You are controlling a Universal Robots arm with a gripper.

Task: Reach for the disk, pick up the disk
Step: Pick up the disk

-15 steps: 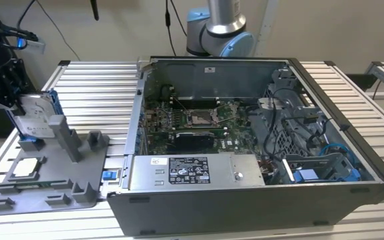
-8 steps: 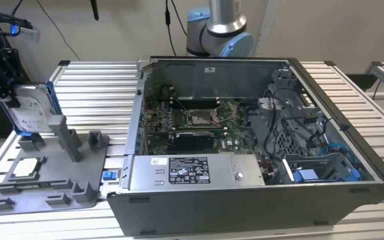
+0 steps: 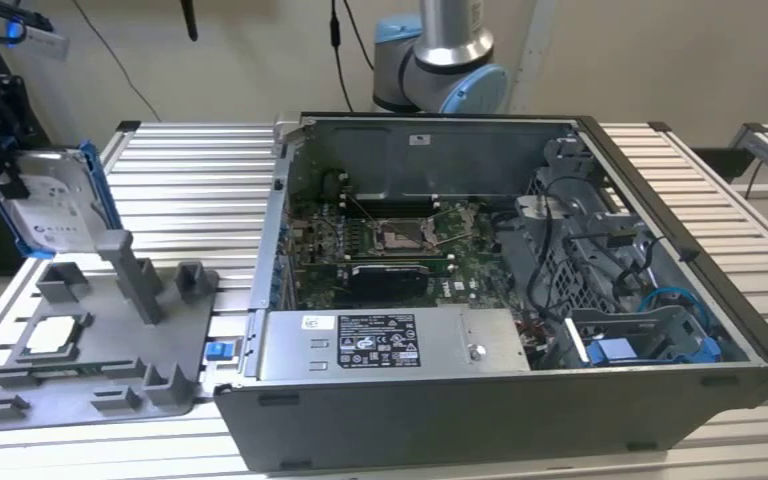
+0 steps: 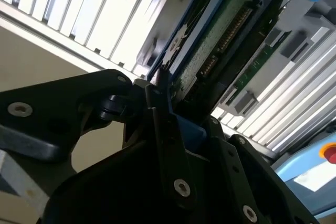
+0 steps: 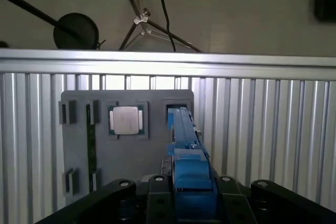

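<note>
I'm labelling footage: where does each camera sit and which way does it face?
Exterior view: off the arm, looking down at the case; shows arm base and gripper holding the disk.
First wrist view: on the wrist, looking past the gripper down at the tray.
Second wrist view: on the wrist, along the fingers.
All three share the disk.

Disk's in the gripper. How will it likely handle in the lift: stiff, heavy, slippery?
Likely rigid: the disk is a flat metal-cased slab showing no sag. Probably dense for its size, and the gripper clamps one end, so it may pivot. The grip seems to be on its blue plastic bracket, which may flex or slip slightly.
</note>
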